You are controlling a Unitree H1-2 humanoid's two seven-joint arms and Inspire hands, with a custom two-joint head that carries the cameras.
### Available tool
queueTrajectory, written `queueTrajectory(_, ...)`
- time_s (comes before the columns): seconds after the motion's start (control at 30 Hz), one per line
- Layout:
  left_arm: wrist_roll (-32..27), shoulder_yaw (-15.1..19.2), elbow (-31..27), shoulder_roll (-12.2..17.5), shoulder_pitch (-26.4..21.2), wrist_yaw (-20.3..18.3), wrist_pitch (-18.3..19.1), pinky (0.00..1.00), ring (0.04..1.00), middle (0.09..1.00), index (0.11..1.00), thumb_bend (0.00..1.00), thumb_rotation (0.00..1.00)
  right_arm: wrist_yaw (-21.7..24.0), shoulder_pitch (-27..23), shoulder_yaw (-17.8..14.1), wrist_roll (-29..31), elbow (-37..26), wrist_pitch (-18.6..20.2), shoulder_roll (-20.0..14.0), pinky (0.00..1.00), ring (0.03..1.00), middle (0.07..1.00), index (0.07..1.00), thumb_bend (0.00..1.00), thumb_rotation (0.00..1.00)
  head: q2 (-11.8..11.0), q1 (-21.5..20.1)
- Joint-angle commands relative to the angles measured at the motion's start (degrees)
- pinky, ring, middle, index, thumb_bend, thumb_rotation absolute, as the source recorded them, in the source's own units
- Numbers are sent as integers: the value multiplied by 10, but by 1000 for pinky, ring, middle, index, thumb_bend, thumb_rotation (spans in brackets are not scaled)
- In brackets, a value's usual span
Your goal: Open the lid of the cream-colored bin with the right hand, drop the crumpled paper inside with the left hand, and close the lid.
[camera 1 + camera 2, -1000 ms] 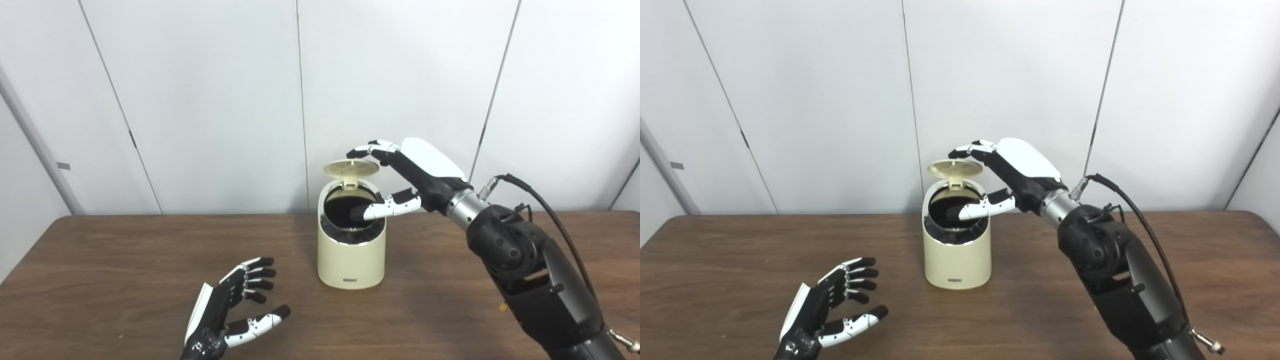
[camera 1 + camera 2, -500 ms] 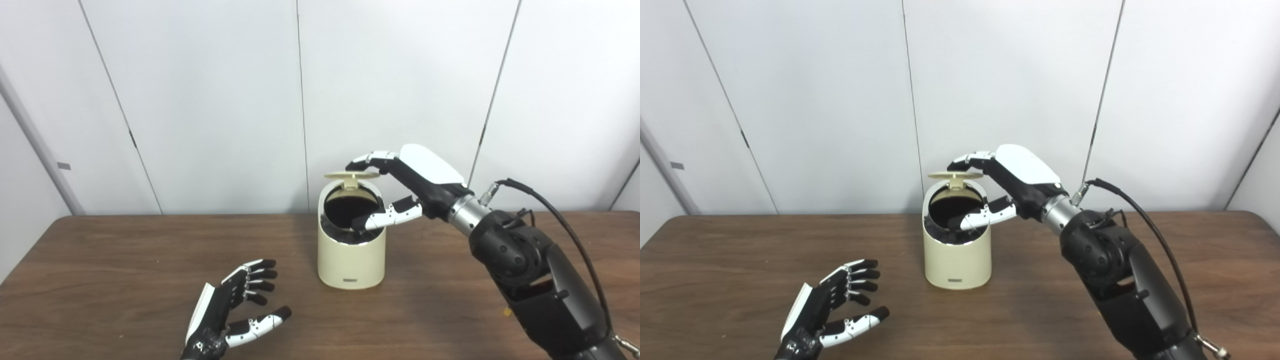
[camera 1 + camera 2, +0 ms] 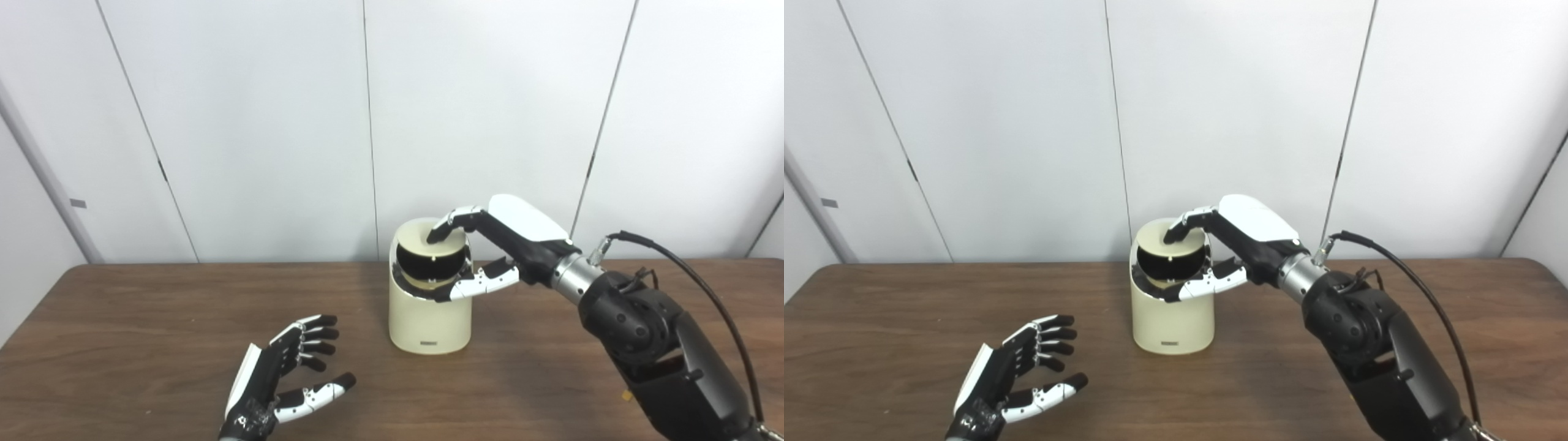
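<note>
The cream-colored bin point(image 3: 429, 321) stands on the wooden table point(image 3: 122, 318) near its far edge. Its round lid point(image 3: 413, 236) is tilted low over the opening, with a dark gap still showing under its front edge. My right hand point(image 3: 508, 239) reaches over the bin from the right, open; its fingertips point(image 3: 1173, 234) press on top of the lid and its thumb lies along the front rim. My left hand point(image 3: 1007, 380) hovers open and empty, palm turned right, above the table to the front left of the bin. No crumpled paper is in sight.
A white panelled wall point(image 3: 275, 122) rises right behind the table's far edge. A black cable point(image 3: 1396, 263) loops off my right forearm. Bare wood lies between my left hand and the bin.
My right hand has come down and pushed the lid from raised and open to nearly flat over the opening. The left hand has stayed in place.
</note>
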Motion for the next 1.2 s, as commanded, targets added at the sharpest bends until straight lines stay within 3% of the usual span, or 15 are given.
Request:
queueTrajectory(0.0,2,2,-17,1,-17,2,-5,580,676,734,772,715,121,-5,-17,-5,1,-17,-18,-9,739,843,709,666,686,588,0,0)
queueTrajectory(0.5,7,-2,-25,-2,-14,3,3,574,675,735,774,711,141,-9,-6,20,-40,-17,-61,-11,936,855,687,671,681,567,10,5)
queueTrajectory(0.83,7,-2,-25,-4,-13,4,3,572,671,734,772,714,141,-14,-2,41,-79,-16,-105,-18,934,850,661,664,697,490,14,9)
queueTrajectory(1.0,8,-3,-27,-5,-13,5,5,579,680,736,771,718,154,-13,2,45,-93,-14,-121,-21,912,846,656,661,701,524,17,9)
queueTrajectory(1.17,7,-2,-31,-5,-11,3,10,578,678,737,772,718,150,-8,4,52,-117,-12,-126,-25,898,840,655,660,718,496,19,11)
